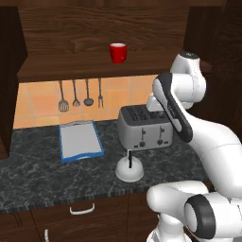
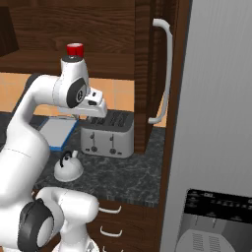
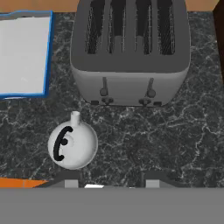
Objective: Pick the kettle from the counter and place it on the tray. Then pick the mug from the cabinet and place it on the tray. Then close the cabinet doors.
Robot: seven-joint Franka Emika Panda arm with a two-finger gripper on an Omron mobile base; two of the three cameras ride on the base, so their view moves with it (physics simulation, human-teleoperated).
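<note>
Gripper [image 3: 109,180] hangs well above the counter [image 1: 42,179], pointing down, with its two tips apart and nothing between them; the gap looks moderate, likely set ahead of a grasp. Kettle [image 3: 72,144] sits on the counter just in front of the toaster [image 3: 130,57], above and to the left of the gap between the tips in the hand view, so the hand is not yet centred over it. Its thin black handle [image 3: 61,143] stands upright on the dome, the obvious place to pinch, and the spout points toward the toaster. Tray [image 1: 80,141] lies flat to the left of the toaster, near the kettle but not touching it, bare and ready to receive both items. Mug [image 1: 117,52] stands upright on the cabinet [image 1: 94,28] shelf, above the toaster. One door [image 2: 150,74] stands swung open at the right, its silver bar handle [image 2: 166,74] facing out, which leaves the shelf reachable. Utensils [image 1: 80,94] hang on the tiled wall under the shelf. Judged step: lining up over the kettle, first pick not yet made. No brand or legible writing on kettle, toaster or mug; a dark panel [image 2: 216,202] at lower right carries marks too small to read.
</note>
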